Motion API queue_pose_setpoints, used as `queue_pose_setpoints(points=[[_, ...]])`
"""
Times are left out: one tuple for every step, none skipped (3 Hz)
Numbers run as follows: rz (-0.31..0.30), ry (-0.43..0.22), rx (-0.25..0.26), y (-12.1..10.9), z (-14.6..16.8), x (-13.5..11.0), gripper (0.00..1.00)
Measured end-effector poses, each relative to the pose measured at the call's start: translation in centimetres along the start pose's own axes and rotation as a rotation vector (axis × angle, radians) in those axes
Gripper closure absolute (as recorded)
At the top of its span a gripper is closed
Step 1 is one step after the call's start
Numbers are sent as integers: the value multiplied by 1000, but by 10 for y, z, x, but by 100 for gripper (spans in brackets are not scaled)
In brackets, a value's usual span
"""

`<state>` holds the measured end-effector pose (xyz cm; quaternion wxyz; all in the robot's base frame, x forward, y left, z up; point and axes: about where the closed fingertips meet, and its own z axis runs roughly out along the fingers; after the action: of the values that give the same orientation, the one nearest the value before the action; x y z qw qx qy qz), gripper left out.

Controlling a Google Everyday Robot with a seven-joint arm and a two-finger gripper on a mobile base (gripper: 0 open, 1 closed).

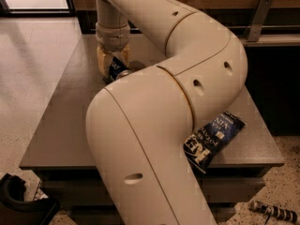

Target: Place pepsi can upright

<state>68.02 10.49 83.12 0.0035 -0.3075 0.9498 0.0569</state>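
The pepsi can [117, 69] is a small dark-blue can with a silver end, tilted over on the grey table [61, 121] near its far left part. My gripper [112, 65] reaches straight down from the arm and its cream fingers [101, 60] close around the can on both sides. The large cream arm [178, 78] sweeps across the middle of the view and hides the table behind it and part of the can.
A dark-blue crisp bag [213, 138] lies at the table's front right edge, partly under the arm. A dark cabinet and metal bracket [258, 18] stand behind the table. A black object [18, 203] sits on the floor front left.
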Motion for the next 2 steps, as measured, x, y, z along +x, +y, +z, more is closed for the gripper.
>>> queue_pose_setpoints(points=[[0,-9,0,0,1,-3,100],[13,-18,7,-6,-1,0,100]])
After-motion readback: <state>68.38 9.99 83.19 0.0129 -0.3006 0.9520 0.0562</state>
